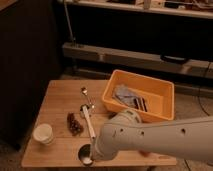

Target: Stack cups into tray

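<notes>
Right of centre on the wooden table (57, 97): tray (145, 78), orange-yellow plastic, rectangular, high sloping walls, open side up, long axis running from upper left to lower right. Lower left: white cup (42, 133), round, upright, mouth up. Beside it towards centre: dark brown cluster (75, 123), lumpy in outline. Bottom centre, at the table's front edge: end effector (87, 159), pressed together, right at a small round cup (85, 151); cannot tell whether pinching it.
</notes>
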You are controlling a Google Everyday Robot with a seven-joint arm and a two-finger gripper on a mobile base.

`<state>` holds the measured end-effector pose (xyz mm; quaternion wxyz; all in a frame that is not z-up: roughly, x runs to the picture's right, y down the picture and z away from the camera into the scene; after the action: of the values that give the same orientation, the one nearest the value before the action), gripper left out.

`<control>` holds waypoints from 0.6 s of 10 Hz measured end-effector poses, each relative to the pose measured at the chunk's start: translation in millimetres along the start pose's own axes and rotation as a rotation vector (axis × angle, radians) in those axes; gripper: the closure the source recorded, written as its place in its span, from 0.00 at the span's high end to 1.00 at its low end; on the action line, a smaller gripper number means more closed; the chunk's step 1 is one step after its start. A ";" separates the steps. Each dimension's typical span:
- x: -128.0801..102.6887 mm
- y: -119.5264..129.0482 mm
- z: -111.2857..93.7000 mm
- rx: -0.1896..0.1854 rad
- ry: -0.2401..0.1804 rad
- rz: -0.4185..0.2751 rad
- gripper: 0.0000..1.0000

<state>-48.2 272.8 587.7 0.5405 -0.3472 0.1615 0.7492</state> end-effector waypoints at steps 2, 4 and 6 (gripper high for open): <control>-7.1 0.3 7.9 -0.011 -0.016 0.011 0.00; -18.6 0.3 10.0 -0.030 -0.038 0.023 0.00; -24.5 2.3 14.2 -0.040 -0.044 0.025 0.00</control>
<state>-51.0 263.6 614.5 0.5276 -0.3391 0.1390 0.7663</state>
